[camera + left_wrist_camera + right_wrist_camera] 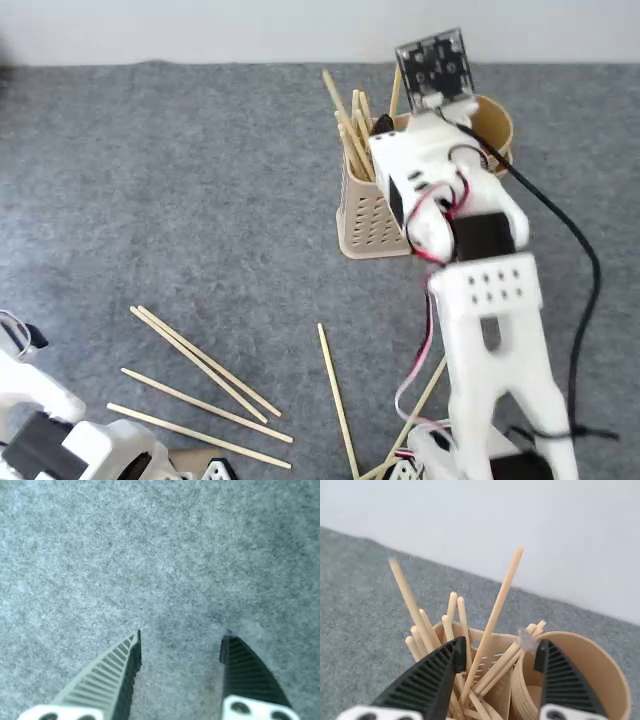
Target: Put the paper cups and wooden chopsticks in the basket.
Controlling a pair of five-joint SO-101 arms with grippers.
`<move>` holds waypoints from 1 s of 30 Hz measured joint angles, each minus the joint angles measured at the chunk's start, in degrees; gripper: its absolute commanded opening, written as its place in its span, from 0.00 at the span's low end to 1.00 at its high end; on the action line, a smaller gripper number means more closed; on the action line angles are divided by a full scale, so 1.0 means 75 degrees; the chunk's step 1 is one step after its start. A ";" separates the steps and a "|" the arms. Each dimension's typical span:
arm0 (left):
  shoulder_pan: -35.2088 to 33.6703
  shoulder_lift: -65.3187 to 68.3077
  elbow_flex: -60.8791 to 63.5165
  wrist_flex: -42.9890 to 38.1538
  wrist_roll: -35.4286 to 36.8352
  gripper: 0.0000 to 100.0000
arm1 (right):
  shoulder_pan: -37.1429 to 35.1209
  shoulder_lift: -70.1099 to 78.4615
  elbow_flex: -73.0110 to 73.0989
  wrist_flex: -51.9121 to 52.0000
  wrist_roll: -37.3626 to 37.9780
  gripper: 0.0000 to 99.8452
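Fingers [432,680] of right gripper [500,647] spread, empty, over chopsticks [492,620] standing in the basket [365,225] by the tabletop's [180,180] far edge; left gripper [180,640] spread too, near-left corner.

The high view looks steeply down on the table [200,180] from above. The left wrist camera sits close over it; the right faces the basket [362,228], seemingly near level, shared with the high view.

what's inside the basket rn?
Several wooden chopsticks stand leaning in the basket. A paper cup sits right beside them; whether it is inside the basket I cannot tell, since the right arm covers that side from above. The basket's bottom is hidden.
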State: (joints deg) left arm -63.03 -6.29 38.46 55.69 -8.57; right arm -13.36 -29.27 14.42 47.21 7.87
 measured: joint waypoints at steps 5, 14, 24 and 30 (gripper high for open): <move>0.0000 0.0000 0.0000 0.0000 0.0000 0.25 | 0.0000 -0.1383 0.0117 0.0668 0.0000 0.25; 0.0621 0.0000 -0.0551 0.1559 -0.0856 0.25 | 0.0000 -0.3118 0.0363 0.3845 0.0000 0.25; 0.1911 0.0000 -0.1735 0.4595 -0.1114 0.25 | 0.0012 -0.4864 0.2333 0.5298 0.0000 0.25; 0.2403 0.0000 -0.1747 0.5556 -0.1114 0.25 | 0.0914 -0.6998 0.3399 0.5392 0.0000 0.25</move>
State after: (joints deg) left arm -45.01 -6.29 25.36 97.36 -16.92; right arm -6.51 -81.76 39.91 87.65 7.87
